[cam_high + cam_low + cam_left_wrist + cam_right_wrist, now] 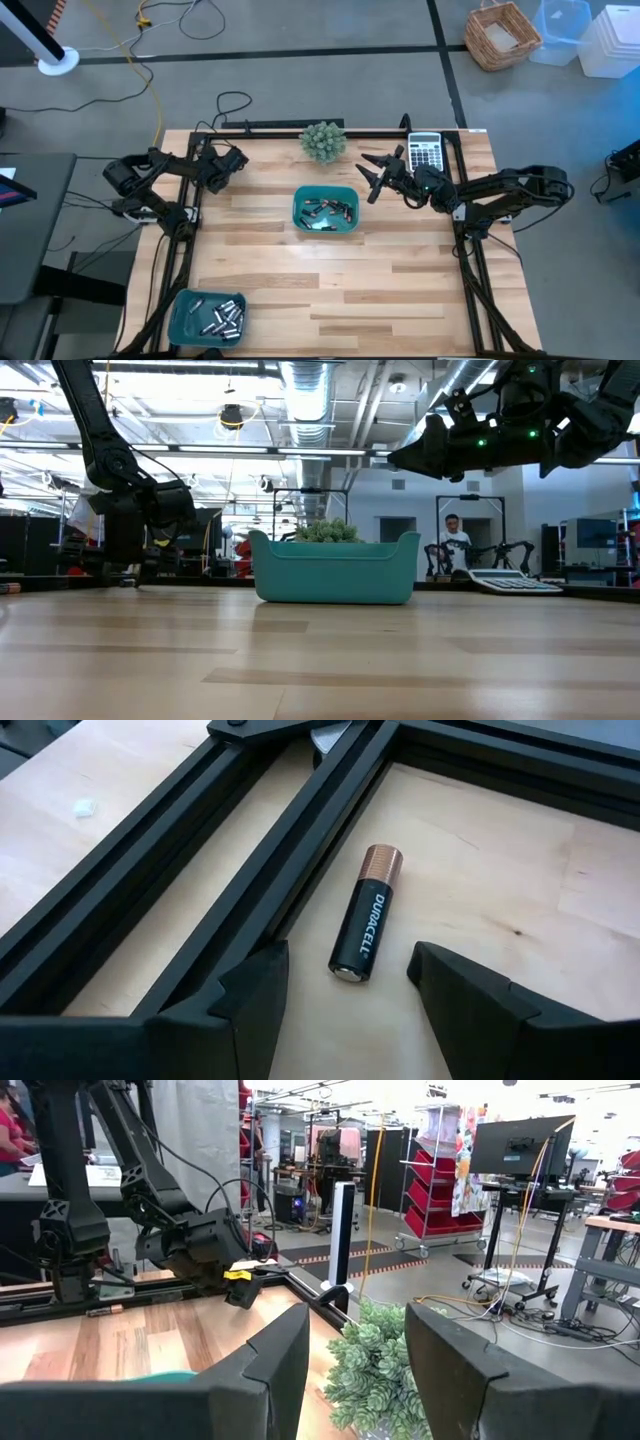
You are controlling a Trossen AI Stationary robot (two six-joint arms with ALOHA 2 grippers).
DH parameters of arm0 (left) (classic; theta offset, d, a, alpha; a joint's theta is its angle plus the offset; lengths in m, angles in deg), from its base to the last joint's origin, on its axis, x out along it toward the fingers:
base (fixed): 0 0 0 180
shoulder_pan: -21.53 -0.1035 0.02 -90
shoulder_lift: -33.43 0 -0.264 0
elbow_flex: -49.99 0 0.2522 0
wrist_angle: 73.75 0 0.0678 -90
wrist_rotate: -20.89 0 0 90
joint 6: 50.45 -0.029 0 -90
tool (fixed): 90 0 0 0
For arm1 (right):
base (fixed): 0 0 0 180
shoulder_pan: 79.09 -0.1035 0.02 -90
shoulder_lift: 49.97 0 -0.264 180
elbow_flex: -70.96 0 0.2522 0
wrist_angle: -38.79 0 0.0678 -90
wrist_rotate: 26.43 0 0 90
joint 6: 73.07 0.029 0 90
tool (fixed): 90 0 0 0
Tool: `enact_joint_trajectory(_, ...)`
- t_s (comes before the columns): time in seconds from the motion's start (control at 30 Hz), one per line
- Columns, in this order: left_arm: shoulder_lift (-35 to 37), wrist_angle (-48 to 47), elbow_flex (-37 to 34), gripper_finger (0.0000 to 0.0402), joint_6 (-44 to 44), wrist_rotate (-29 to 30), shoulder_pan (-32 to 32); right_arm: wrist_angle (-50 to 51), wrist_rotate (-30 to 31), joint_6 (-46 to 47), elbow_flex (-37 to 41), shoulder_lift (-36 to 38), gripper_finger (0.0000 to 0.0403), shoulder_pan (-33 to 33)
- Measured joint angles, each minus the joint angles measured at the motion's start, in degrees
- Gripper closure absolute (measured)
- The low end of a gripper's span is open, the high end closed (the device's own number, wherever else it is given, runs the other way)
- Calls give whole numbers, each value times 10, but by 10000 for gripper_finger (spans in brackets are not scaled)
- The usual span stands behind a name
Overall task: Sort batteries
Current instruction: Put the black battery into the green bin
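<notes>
Battery (pixel 365 913) lies flat between the left tool's (pixel 345 990) spread fingers; right tool (pixel 376 176) hangs raised, spread.

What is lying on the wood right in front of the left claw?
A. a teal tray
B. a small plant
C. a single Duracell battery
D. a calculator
C: the left wrist view shows one Duracell battery lying just ahead of the open left claw, beside the black frame rail.

Battery (pixel 365 913): black body, copper-coloured end, white lettering. Tabletop (pixel 330 290): pale wood planks with darker streaks. Both trays teal, centre (pixel 326 209) and near corner (pixel 183 313). Frame rails (pixel 150 890) matt black. Plant (pixel 323 141) grey-green. Calculator (pixel 425 152) grey, dark keys. Claw fingers (pixel 250 1005) black.
</notes>
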Motion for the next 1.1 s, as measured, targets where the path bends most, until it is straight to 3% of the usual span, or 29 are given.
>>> enact_joint_trajectory(1.1,0,-14,0,255,25,-9,4,0,0,-1,0,0,222,0)
